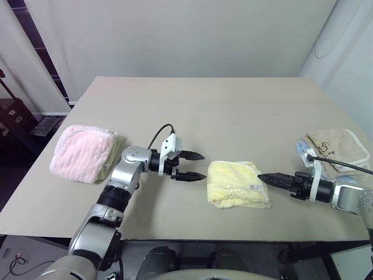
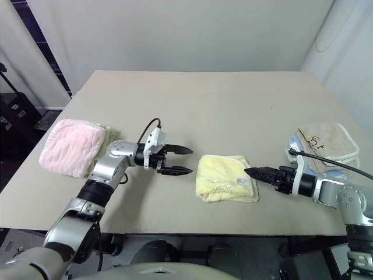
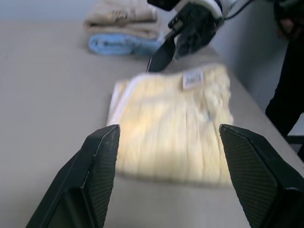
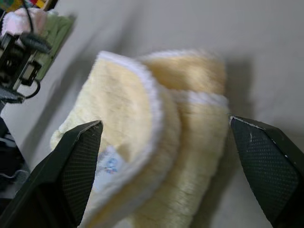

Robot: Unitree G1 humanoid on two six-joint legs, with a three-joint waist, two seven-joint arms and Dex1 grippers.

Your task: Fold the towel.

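Towel (image 1: 238,184) lies folded into a compact pale yellow pad on the table (image 1: 233,111), between the 2 grippers and held by neither. Left gripper (image 1: 195,165) sits just off one side edge, fingers spread apart, pointing across at it. Right gripper (image 1: 269,179) sits just off the opposite edge by the label corner, fingers spread wide, nearly touching. Pad is roughly square, so no clear long axis. Judgement: right gripper is the nearer; fold looks close to finished.
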